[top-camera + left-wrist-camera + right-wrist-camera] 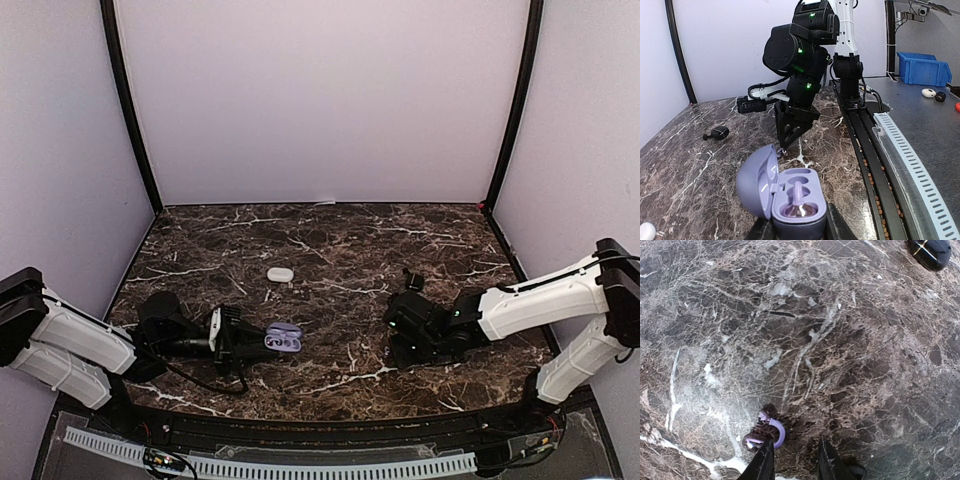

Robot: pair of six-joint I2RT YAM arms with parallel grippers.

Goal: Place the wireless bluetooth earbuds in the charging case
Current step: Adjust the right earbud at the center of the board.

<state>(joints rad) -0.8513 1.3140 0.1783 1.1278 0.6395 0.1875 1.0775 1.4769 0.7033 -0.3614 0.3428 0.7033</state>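
Note:
My left gripper (240,345) is shut on the base of an open purple charging case (283,338), lid swung left. In the left wrist view the case (795,200) holds one purple earbud (799,207) in its near socket, and the far socket is empty. My right gripper (397,340) is open, fingertips down close to the marble. In the right wrist view a second purple earbud (767,432) lies on the table against the tip of the left finger (762,465), outside the gap. The left wrist view shows that gripper (785,145) just beyond the case.
A closed white case (279,273) lies mid-table. A small black case lies behind my right gripper, also in the left wrist view (716,133). A dark object (929,251) shows top right in the right wrist view. A blue bin (922,67) stands off the table.

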